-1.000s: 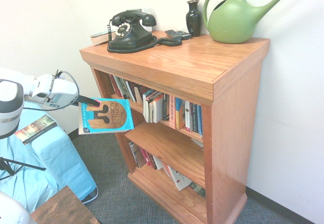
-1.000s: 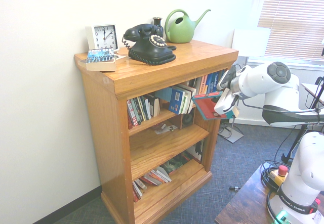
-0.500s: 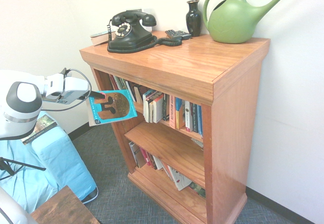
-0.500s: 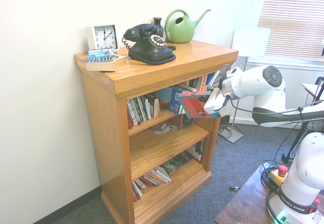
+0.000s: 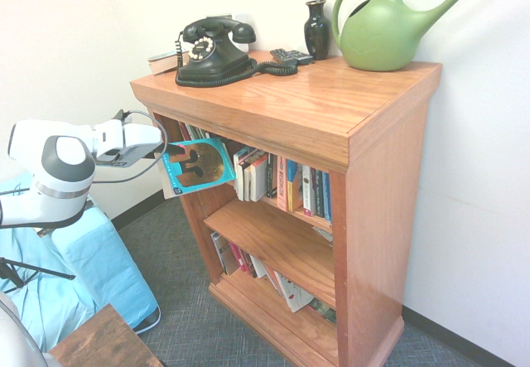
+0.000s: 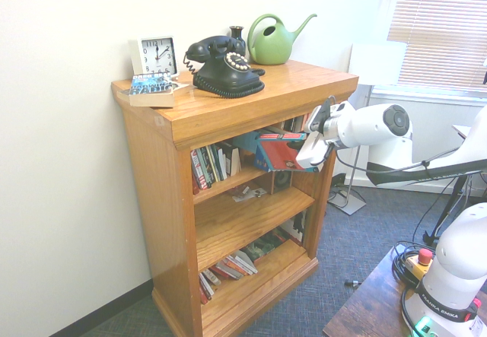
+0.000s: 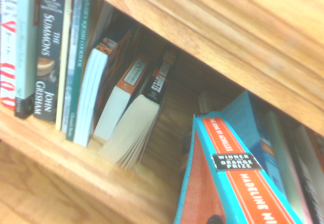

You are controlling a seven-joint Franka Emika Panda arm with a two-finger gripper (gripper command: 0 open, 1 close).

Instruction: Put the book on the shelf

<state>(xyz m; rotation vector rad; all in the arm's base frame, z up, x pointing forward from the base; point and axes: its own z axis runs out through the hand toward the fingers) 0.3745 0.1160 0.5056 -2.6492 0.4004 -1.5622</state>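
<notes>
My claw (image 5: pixel 159 155), clamped on the book (image 5: pixel 197 165), holds it at the mouth of the shelf's (image 5: pixel 331 127) top tier, front cover tilted outward. Further right, a black telephone (image 5: pixel 210 50), a dark vase (image 5: pixel 316 29) and a green watering can (image 5: pixel 387 29) stand on top, against a white wall.

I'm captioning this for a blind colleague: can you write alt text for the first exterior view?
A white robot arm's gripper, shut on a turquoise book, holds it at the top tier of an orange-brown wooden shelf. A black telephone, dark vase and green watering can stand on top.
</notes>
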